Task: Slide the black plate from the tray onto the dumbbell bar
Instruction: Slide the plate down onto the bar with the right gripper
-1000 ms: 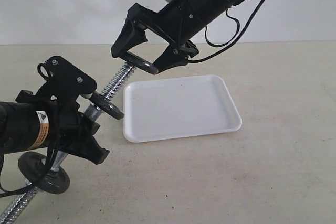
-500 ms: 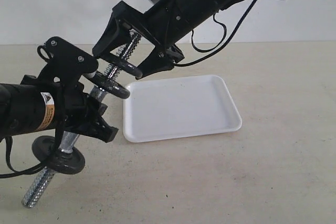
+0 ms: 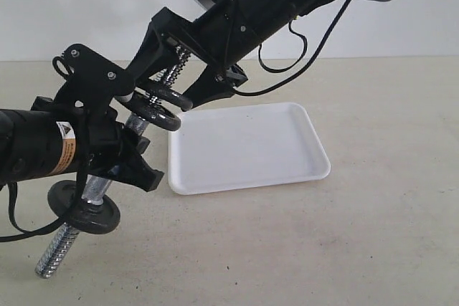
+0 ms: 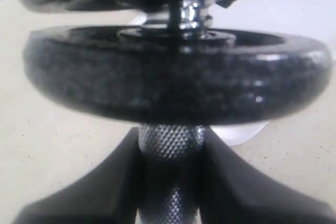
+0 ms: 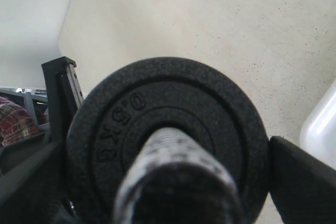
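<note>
The dumbbell bar (image 3: 107, 170) is tilted, its lower threaded end (image 3: 49, 266) near the table and its upper end up by the right arm. My left gripper (image 3: 117, 150) is shut on the bar's knurled middle (image 4: 170, 140). My right gripper (image 3: 172, 94) is shut on the black plate (image 3: 171, 97), which is threaded over the bar's upper end (image 5: 173, 182). In the right wrist view the bar pokes through the hole of the black plate (image 5: 168, 124), between the gripper's fingers (image 5: 304, 177). The white tray (image 3: 247, 145) holds nothing.
Two other black plates sit on the bar: one (image 3: 154, 115) just under the held plate and filling the left wrist view (image 4: 173, 77), another (image 3: 82, 207) near the lower end. A corner of the tray (image 5: 321, 124) shows in the right wrist view. Beige table all round.
The right gripper has carried the black plate left over the bar's upper end. The left arm has swung the bar steeper and lifted its lower end.
</note>
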